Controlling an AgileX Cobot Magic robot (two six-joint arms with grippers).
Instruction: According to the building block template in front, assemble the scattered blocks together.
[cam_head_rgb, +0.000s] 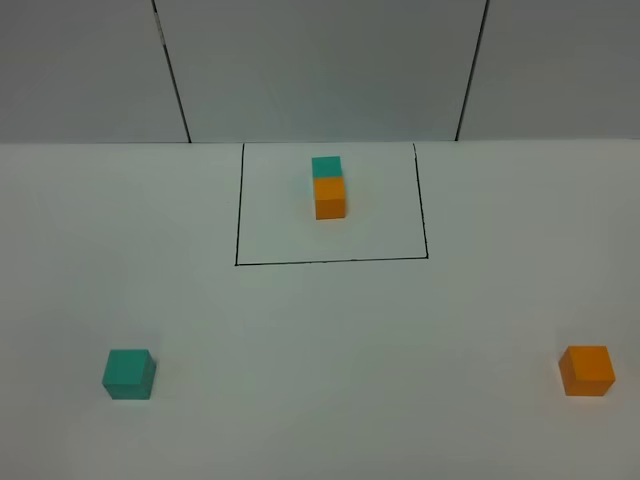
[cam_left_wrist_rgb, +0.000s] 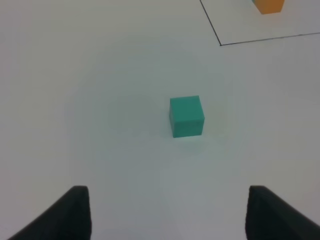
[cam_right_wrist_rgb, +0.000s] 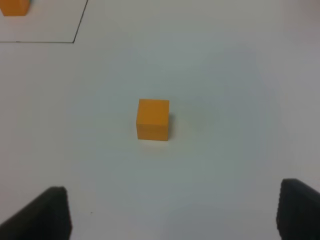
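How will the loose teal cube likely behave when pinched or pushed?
The teal cube looks rigid with flat, square faces, so it should probably keep its shape in the left pincer. Resting flat on the table, it will likely slide rather than roll or tip if nudged. Its matte surface suggests a fair grip.
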